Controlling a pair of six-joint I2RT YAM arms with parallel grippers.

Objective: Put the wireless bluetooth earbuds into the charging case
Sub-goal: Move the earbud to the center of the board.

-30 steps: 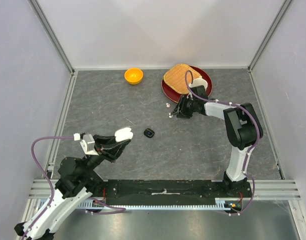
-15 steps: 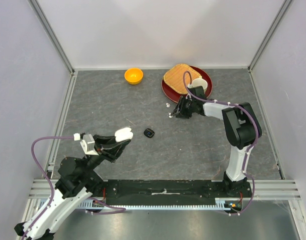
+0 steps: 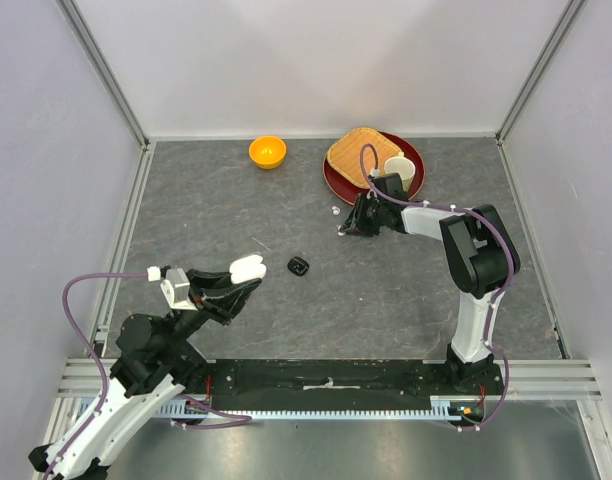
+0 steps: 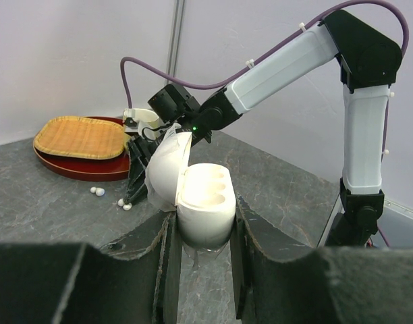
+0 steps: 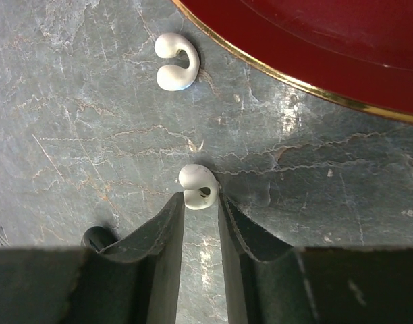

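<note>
From above, the left pincer [image 3: 244, 276] was clamped on the open white case [image 3: 247, 266], holding it off the table. The right pincer [image 3: 352, 227] reached low to the table. One white earbud [image 3: 341, 233] lay at its tips, a second earbud [image 3: 333, 211] just beyond, and the red plate [image 3: 336, 185] close behind. A black case [image 3: 299, 265] sat between the two pincers.

In the left wrist view, the white case stood upright between the fingers [image 4: 257, 236]. Its lid [image 4: 167, 169] was swung back and two empty hollows faced up, with both earbuds well ahead of it.

In the right wrist view, the jaws stood narrow. Their tips touched either side of the white earbud's near end, and most of it poked out ahead. A small dark thing [image 5: 95, 237] beside one finger was too hidden to name.

The earbud looked light, hard, smooth and hooked. Such a shallow pinch might let it squirt free, so a deeper hold across its thicker bulb seemed safer.
</note>
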